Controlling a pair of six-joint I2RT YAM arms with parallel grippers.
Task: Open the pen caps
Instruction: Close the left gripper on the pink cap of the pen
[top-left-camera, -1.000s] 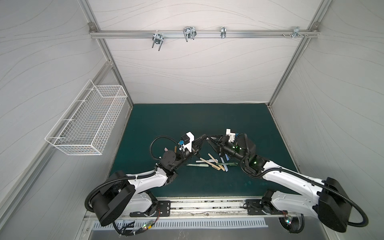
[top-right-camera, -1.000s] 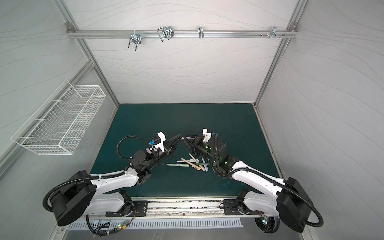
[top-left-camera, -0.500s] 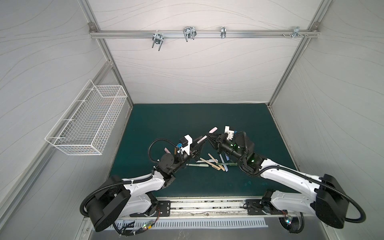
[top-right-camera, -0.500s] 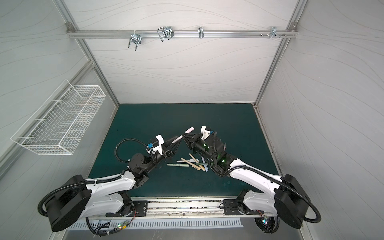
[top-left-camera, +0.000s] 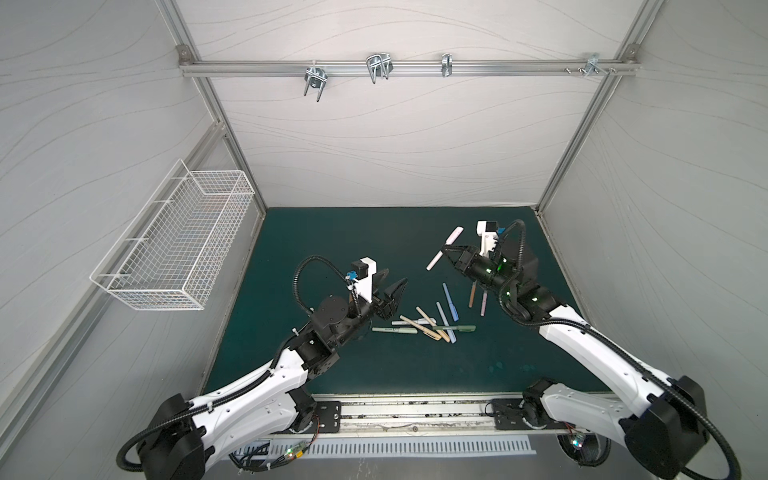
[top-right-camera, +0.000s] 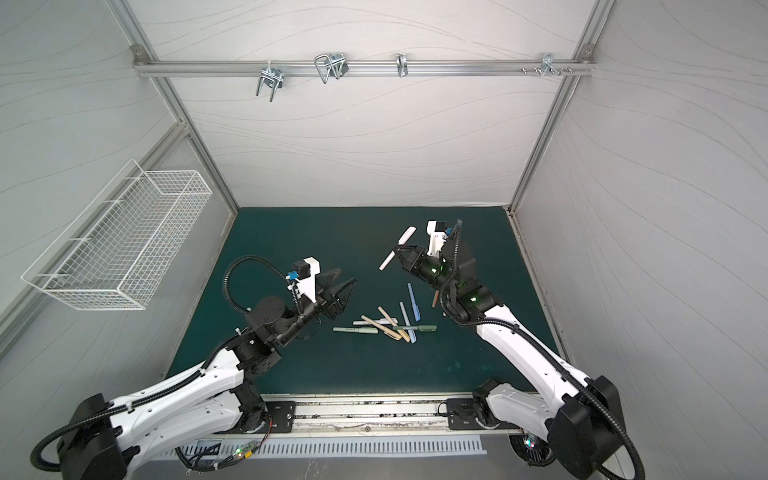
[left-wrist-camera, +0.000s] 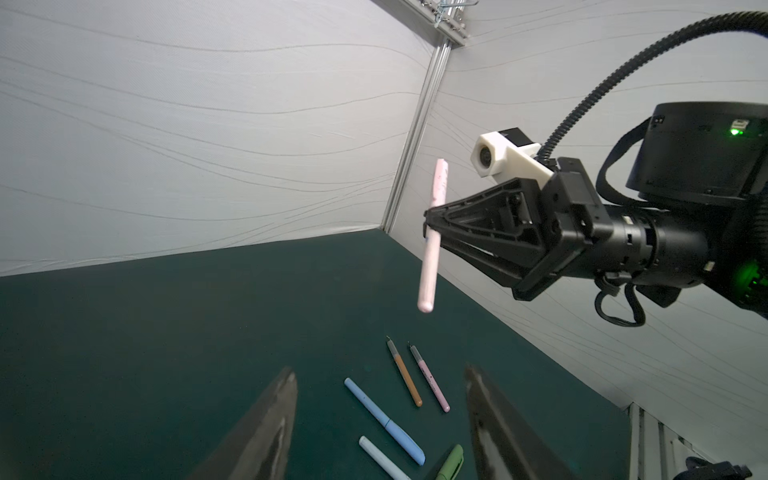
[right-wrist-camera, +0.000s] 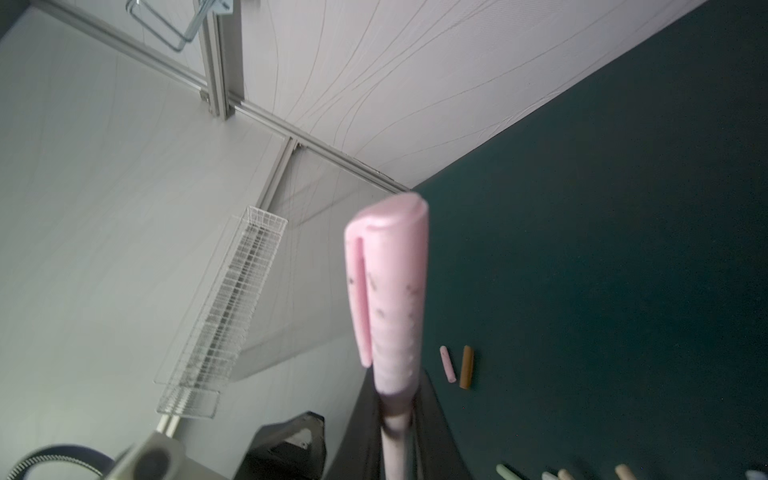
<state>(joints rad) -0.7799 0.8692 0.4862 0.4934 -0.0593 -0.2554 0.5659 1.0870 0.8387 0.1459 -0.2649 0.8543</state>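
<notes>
Both top views: right gripper (top-left-camera: 445, 251) clamps pink pen (top-left-camera: 454, 237) aloft above the tabletop (top-left-camera: 332, 232); left gripper (top-left-camera: 395, 277) wide, empty, near the pen pile (top-left-camera: 428, 324); left wrist: I see the barrel (left-wrist-camera: 428, 274) hanging free; right wrist: pink cap (right-wrist-camera: 390, 291) seated; I'd pinch it squarely, pull axially.

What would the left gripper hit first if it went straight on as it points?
Probably the pink pen in the right gripper; depth is unclear, so the left gripper may miss.
</notes>
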